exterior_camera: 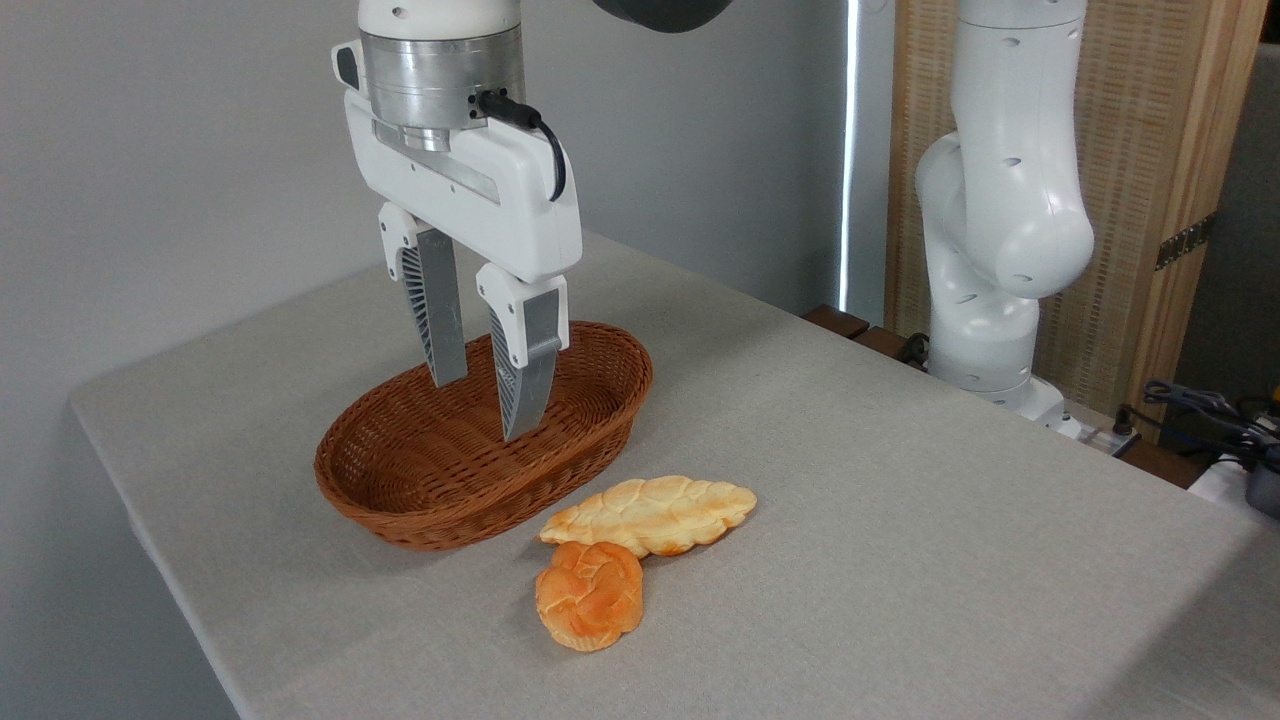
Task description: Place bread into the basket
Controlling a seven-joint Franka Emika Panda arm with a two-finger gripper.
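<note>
We see the bread (589,596) in a deep orange-gold, its knotted crust glossy, darker in the folds and paler along the raised ridges. The braided loaf (650,514) is lighter, a pale cream-yellow with golden-brown edges and a plaited leaf pattern across its top. We find the basket (400,500) a reddish-brown, woven in fine close rows of wicker with a banded rim. The worktop (900,500) wears a plain light grey cloth with a faint weave. The end effector (485,405) has a white housing and grey ribbed fingers (440,310), under a silvery metal collar, with a black cable.
</note>
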